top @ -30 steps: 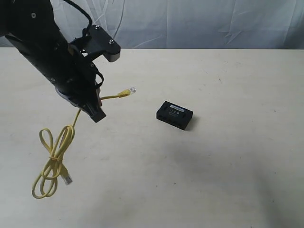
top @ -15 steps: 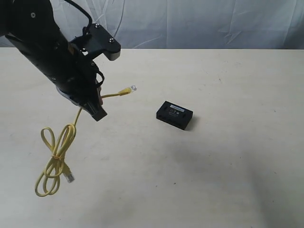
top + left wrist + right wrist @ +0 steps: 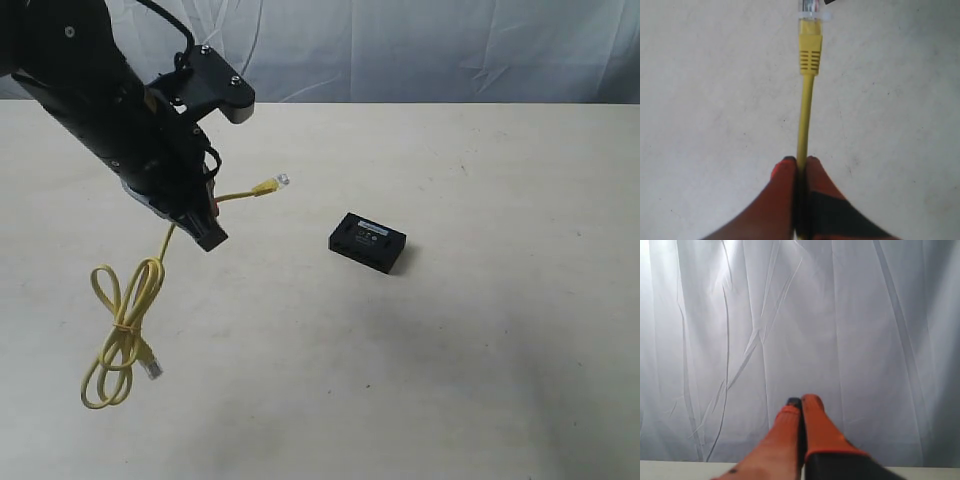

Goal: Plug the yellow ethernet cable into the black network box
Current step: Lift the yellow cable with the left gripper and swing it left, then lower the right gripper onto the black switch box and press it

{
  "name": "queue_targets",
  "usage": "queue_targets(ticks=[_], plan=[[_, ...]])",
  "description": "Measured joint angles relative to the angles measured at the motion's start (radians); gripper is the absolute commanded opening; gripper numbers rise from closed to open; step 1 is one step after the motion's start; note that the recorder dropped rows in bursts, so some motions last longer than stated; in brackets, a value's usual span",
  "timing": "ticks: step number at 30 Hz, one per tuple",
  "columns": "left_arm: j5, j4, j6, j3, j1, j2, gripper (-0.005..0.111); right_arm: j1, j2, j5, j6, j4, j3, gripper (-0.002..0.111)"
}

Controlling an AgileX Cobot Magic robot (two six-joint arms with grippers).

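Note:
My left gripper [image 3: 211, 207] is shut on the yellow ethernet cable [image 3: 235, 194] a short way behind its plug. The clear plug [image 3: 282, 180] with its yellow boot sticks out toward the right, above the table. In the left wrist view the cord [image 3: 804, 125] runs out from between the red fingers [image 3: 785, 172] to the boot [image 3: 810, 50]. The rest of the cable hangs down in a tied loop bundle [image 3: 120, 335] with the other plug [image 3: 154, 370] at the lower left. The black network box [image 3: 367, 242] lies flat on the table, to the right of the held plug. My right gripper [image 3: 802, 401] is shut and empty, facing a white curtain.
A beige tabletop [image 3: 480, 330] spreads around the box. A wrinkled white curtain [image 3: 430, 50] hangs along the far edge. The black left arm [image 3: 90, 90] fills the upper left of the exterior view.
The left gripper has shifted slightly right and up with the cable. The hanging loop bundle has swung a little to the right.

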Motion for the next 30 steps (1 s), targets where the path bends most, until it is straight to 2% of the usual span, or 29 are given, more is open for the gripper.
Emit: queue_targets(ticks=[4,10,19,30], plan=[[-0.001,0.0,0.0,0.0,0.0,0.0,0.0,0.0,0.019,0.056,0.0,0.04,-0.028,-0.001],[-0.002,0.0,0.0,0.0,0.0,0.0,0.0,0.0,0.208,0.219,0.0,0.05,-0.225,-0.001],[-0.055,0.0,0.0,0.0,0.0,0.0,0.0,0.0,0.691,0.479,0.0,0.052,-0.592,-0.001],[-0.156,-0.051,0.0,0.002,0.0,-0.001,0.0,0.0,1.279,0.501,0.0,0.084,-0.839,-0.001]])
